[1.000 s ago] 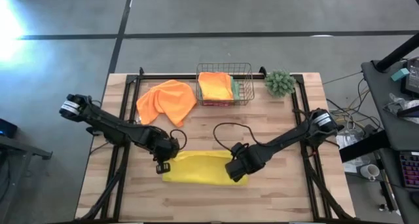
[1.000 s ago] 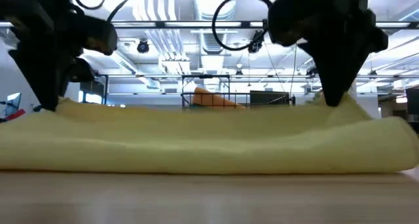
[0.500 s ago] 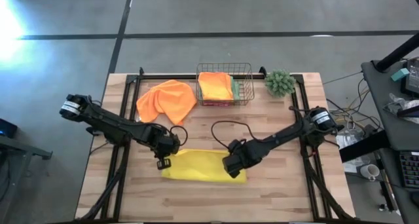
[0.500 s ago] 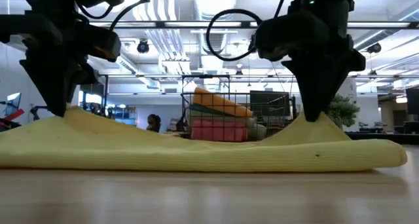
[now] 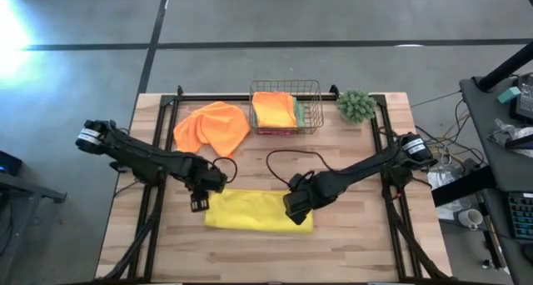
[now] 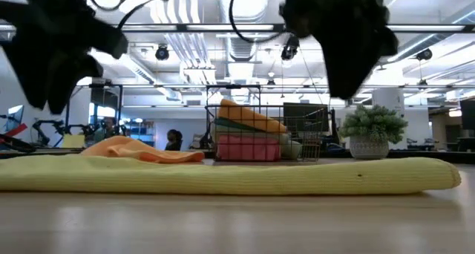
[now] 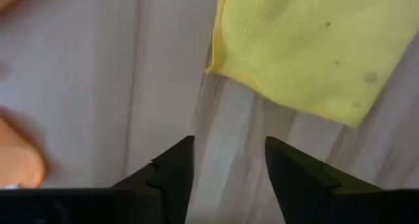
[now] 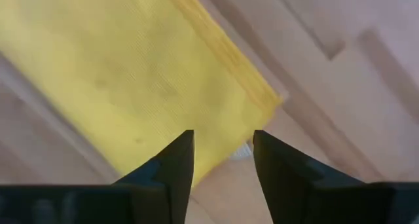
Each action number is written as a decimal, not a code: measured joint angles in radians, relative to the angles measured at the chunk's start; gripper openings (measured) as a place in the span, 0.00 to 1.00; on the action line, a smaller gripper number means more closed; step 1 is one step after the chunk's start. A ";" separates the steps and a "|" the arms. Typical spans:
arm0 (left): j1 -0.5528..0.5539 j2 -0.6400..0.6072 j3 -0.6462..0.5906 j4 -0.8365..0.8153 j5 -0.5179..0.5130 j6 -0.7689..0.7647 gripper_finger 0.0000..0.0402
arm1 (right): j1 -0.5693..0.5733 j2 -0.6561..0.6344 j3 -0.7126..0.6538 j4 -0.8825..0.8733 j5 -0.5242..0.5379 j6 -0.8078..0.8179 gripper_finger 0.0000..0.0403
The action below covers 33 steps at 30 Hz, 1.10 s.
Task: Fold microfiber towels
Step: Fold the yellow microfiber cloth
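Yellow towel (image 5: 258, 211) flat below both open jaws

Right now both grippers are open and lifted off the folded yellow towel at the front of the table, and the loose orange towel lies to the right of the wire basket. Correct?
Not quite. The orange towel lies to the left of the wire basket, as the high view shows. The rest holds: left gripper and right gripper are open, clear of the yellow towel.

Yellow towel (image 5: 258, 211) flat at table front, folded into long rectangle, nothing gripping it. Loose orange towel (image 5: 211, 127) crumpled at back left. Second orange towel (image 5: 274, 108) folded atop stack in basket; pink (image 6: 249, 147) and green layers beneath.
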 joint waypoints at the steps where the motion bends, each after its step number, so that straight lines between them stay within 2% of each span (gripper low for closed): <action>1: 0.000 0.000 0.018 -0.016 0.000 0.004 0.43 | 0.000 -0.007 0.008 0.002 0.021 -0.012 0.37; 5: -0.003 -0.006 0.048 0.074 0.012 -0.012 0.45 | 0.002 -0.021 0.027 0.041 0.100 -0.080 0.36; 11: -0.016 0.017 -0.018 0.463 0.096 -0.121 0.45 | 0.011 0.019 0.001 0.164 0.079 -0.185 0.33; 17: -0.049 0.088 -0.073 0.659 0.106 -0.188 0.45 | 0.016 0.087 -0.008 0.152 0.075 -0.232 0.32; 27: -0.097 0.244 -0.079 0.678 0.141 -0.219 0.45 | 0.013 0.181 -0.009 0.111 0.048 -0.241 0.32; 33: -0.106 0.293 -0.076 0.657 0.147 -0.218 0.45 | 0.021 0.222 -0.009 0.101 -0.023 -0.197 0.32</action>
